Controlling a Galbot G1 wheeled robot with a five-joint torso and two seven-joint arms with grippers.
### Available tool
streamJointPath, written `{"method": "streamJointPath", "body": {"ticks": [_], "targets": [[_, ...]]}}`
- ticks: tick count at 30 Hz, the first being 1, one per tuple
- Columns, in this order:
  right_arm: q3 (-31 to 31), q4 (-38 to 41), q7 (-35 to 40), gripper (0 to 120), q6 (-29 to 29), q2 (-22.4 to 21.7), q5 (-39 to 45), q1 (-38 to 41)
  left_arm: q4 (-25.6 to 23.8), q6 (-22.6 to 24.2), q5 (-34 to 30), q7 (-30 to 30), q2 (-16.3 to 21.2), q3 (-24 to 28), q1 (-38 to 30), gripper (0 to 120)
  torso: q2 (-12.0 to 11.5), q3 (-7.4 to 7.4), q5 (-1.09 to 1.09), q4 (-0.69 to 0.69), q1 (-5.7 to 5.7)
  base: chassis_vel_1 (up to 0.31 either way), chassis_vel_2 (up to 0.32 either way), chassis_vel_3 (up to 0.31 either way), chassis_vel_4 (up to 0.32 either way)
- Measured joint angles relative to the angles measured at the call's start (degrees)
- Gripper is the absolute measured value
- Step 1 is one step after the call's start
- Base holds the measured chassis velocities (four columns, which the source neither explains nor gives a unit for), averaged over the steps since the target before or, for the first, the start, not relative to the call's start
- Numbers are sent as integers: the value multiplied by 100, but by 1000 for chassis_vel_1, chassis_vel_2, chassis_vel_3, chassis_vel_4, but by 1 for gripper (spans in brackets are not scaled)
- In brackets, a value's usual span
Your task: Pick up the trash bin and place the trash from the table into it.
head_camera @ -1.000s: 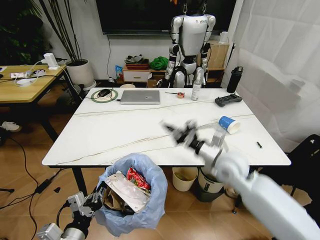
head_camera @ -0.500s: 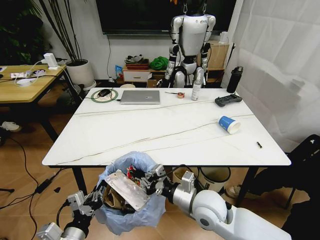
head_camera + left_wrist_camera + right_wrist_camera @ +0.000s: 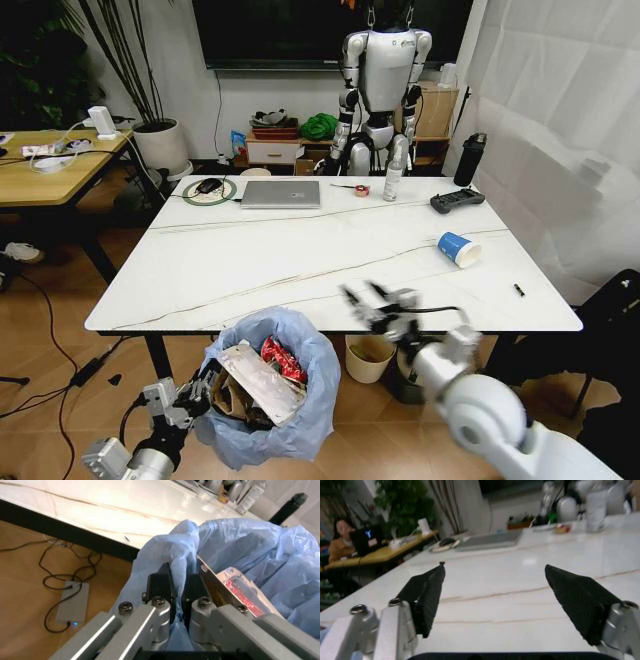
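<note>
The trash bin [image 3: 268,400], lined with a light-blue bag [image 3: 240,551], hangs below the table's near edge at lower left. My left gripper [image 3: 196,392] is shut on its rim, fingers [image 3: 161,588] pinching the bag. Inside lie a silver packet [image 3: 262,380], a red wrapper [image 3: 282,358] and brown cardboard [image 3: 228,398]. A blue-and-white paper cup [image 3: 458,248] lies on its side at the table's right. My right gripper [image 3: 378,302] hovers open and empty over the near edge of the white table [image 3: 250,270], its fingers [image 3: 427,592] spread wide over the marble [image 3: 510,592].
A laptop [image 3: 281,193], a black controller [image 3: 456,200], a tape roll [image 3: 361,189] and a bottle [image 3: 392,182] stand along the table's far side. A small dark item [image 3: 518,290] lies near the right edge. A cream bucket [image 3: 368,356] stands under the table. A wooden desk [image 3: 50,165] is at left.
My right gripper has moved right, away from the trash bin to over the table's near edge, open and empty. The bin stays held by the left gripper.
</note>
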Motion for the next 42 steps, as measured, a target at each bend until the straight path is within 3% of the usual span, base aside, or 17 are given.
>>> {"method": "streamJointPath", "body": {"ticks": [3, 5, 6, 10, 12, 15, 22, 31, 42], "targets": [[819, -295, -470, 93, 455, 266, -543, -610, 70, 4, -28, 0, 164, 67, 27, 0, 0, 0, -1, 1, 0, 0, 0, 0, 0], [941, -327, -504, 93, 483, 315, -632, -705, 73, 4, -34, 0, 185, 73, 29, 0, 0, 0, -1, 1, 0, 0, 0, 0, 0], [1243, -419, -689, 98, 582, 479, -835, -947, 79, 4, -46, 0, 245, 96, 36, 0, 0, 0, -2, 1, 0, 0, 0, 0, 0], [1818, -663, -1294, 100, 895, 1109, -1111, -1370, 117, -6, -7, 40, 305, 167, 43, 0, 0, 0, -4, 0, 0, 0, 0, 0, 0], [1902, -729, -1387, 100, 977, 1300, -1206, -1402, 141, -22, 13, 61, 304, 181, 55, 0, 1, 0, -5, 0, 0, 0, 0, 0, 0], [2220, -1085, -1757, 100, 1333, 2137, -1582, -1427, 339, -128, 121, 165, 238, 225, 104, 0, 0, 0, -1, 1, 0, 0, 0, 0, 0], [2394, -1380, -2125, 100, 1614, 2948, -1693, -1389, 538, -295, 175, 305, 90, 256, 127, 0, 0, 0, -3, 1, 0, 0, 0, 0, 0], [2306, -1585, -2245, 100, 1666, 3295, -1676, -1248, 606, -382, 85, 361, 70, 215, 164, 0, 0, 0, -3, 2, 1, 0, 0, 0, 0], [2261, -1699, -2343, 100, 1691, 3371, -1584, -1242, 657, -421, 85, 391, 29, 235, 157, 0, 0, 0, -2, 2, 0, 0, 0, 0, 0]]}}
